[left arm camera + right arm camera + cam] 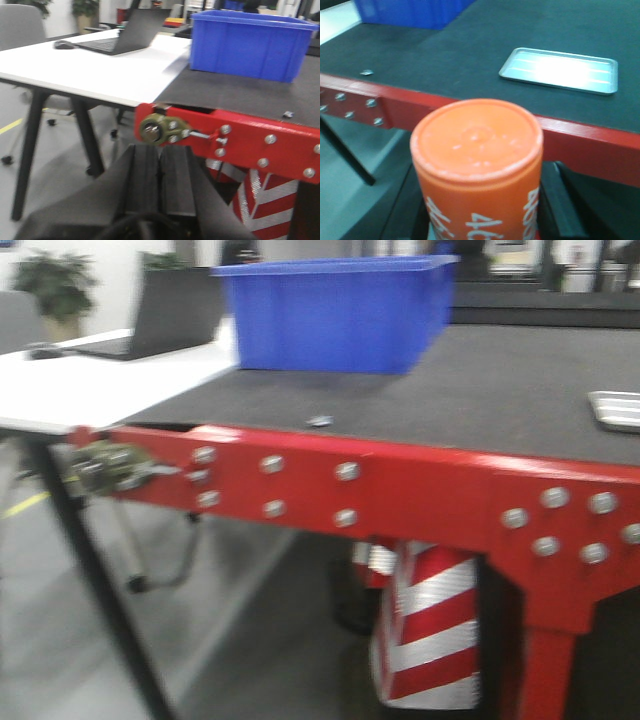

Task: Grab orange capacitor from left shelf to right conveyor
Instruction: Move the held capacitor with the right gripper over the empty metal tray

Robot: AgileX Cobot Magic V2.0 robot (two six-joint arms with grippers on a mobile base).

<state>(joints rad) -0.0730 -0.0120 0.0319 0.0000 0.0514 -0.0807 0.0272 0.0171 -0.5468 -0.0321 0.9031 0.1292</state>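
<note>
Right wrist view has the capacitor (477, 150) upright in your right pincer (480, 222), pinched low on its body. It is short of the conveyor (445, 55), on the near side of the red edge (585, 145). Let go here and it drops to the floor. Carry it in too low and it could clip that edge and twist in the grip. Set it down leaning and it may roll — or land on the tray (560, 70). Your left pincer (160, 167) is pressed together, empty.

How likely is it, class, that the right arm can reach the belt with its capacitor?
Probably yes. The right pincer grips the capacitor just short of the red edge; bare belt lies ahead, beside the tray, unobstructed.
</note>
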